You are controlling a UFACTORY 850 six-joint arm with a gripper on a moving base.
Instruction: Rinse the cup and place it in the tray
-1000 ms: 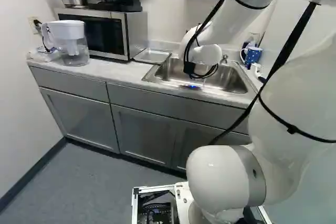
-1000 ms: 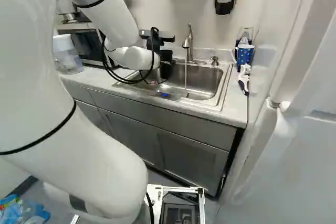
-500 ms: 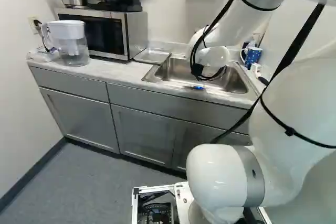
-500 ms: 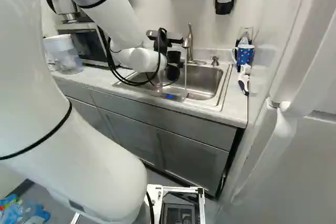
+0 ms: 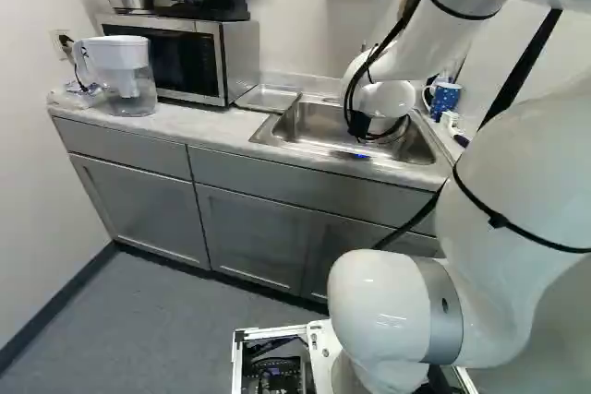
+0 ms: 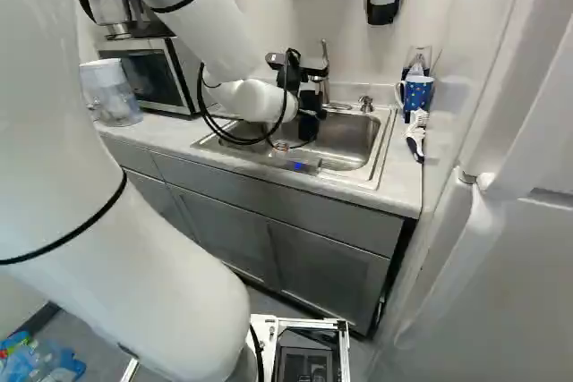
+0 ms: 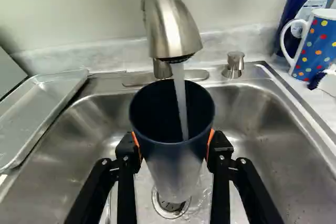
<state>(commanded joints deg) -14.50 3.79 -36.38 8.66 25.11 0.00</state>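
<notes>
Cup, one, dark at the rim and paler below: held over the sink, near its back edge, mouth up, beneath the faucet. A stream of water is let down from the faucet into its mouth. The cup is probably kept clear of the sink's floor, though its base is poorly shown.

Gripper, black, orange-padded: closed about the cup, which is pinched from two opposite sides.

Tray, metal, shallow: set on the counter just beside the sink's left edge, between sink and microwave.

Mug, blue, dotted: stood on the counter near the sink's back right corner; a brush is laid in front of it, along the counter's right edge.

Pitcher, lidded: placed toward the counter's left end, beside the microwave.
</notes>
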